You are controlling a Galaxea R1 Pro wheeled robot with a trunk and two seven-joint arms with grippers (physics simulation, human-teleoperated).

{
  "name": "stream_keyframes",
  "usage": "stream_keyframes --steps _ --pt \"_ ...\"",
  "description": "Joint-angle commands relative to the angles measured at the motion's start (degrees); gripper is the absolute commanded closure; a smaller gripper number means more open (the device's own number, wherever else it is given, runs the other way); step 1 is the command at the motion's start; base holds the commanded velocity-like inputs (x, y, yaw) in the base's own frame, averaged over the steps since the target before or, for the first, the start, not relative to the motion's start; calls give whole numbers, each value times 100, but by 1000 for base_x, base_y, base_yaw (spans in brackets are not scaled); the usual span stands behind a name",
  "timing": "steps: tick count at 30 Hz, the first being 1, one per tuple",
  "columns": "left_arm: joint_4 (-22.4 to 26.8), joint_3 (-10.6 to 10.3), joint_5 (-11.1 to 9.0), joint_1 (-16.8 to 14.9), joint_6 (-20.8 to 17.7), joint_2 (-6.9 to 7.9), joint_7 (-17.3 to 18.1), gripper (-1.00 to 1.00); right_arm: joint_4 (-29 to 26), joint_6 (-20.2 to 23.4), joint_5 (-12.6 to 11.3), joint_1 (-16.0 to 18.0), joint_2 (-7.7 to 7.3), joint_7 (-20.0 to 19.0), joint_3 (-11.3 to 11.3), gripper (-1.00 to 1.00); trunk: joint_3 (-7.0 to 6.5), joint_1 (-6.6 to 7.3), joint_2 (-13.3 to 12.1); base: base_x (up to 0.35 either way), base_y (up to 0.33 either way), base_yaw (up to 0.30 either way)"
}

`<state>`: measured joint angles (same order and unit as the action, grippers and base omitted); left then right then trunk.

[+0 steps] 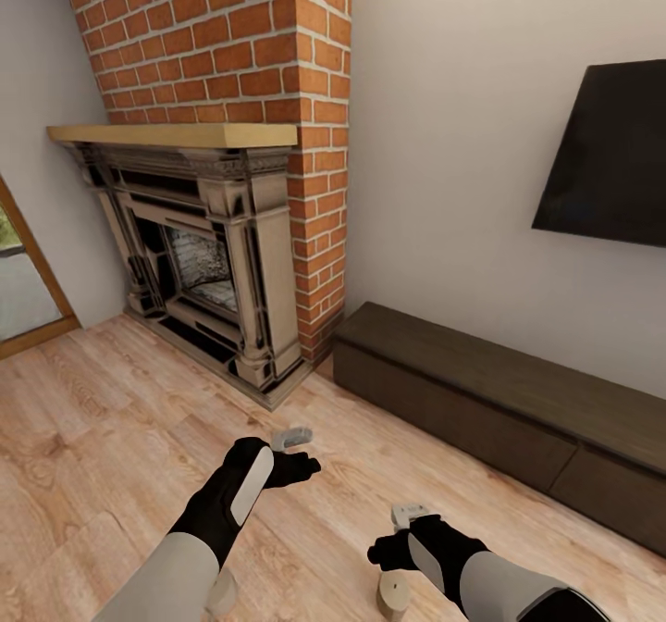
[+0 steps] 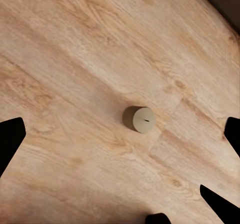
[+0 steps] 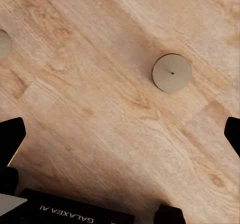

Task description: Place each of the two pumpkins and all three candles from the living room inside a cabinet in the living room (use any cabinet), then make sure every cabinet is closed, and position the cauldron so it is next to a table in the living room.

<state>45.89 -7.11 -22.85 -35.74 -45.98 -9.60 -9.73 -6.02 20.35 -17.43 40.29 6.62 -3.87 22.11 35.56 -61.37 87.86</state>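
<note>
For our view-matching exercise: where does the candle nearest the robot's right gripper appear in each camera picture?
Head view: the candle stands at the bottom edge, just below the right gripper.
Right wrist view: seen from above, on bare planks.
Left wrist view: a candle lies near the middle; I cannot tell if it is the same one.
Shared landmark: the pale wood floor.

Tan candle [image 3: 171,73] (dark wick), dark-brown cabinet [image 1: 499,400].

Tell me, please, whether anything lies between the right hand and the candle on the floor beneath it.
Nothing visible does. The right hand hangs open above the candle, with only bare wood floor around it.
</note>
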Motion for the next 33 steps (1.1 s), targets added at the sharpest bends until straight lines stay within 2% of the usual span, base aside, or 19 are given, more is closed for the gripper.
stream_keyframes --steps 1,16,33 --pt "7 -11 -59 -3 -16 2 -55 -100 -6 30 -50 1 -2 -2 44 -100 25 -22 45 0 0 23" --pt "8 -10 -53 -3 -16 2 -55 -100 -5 0 -68 0 -6 10 1 -100 409 -352 646 0 0 70" --pt "8 -10 -53 -3 -16 2 -55 -100 -11 -53 -76 0 -11 18 -21 -100 724 -725 1328 0 0 6"
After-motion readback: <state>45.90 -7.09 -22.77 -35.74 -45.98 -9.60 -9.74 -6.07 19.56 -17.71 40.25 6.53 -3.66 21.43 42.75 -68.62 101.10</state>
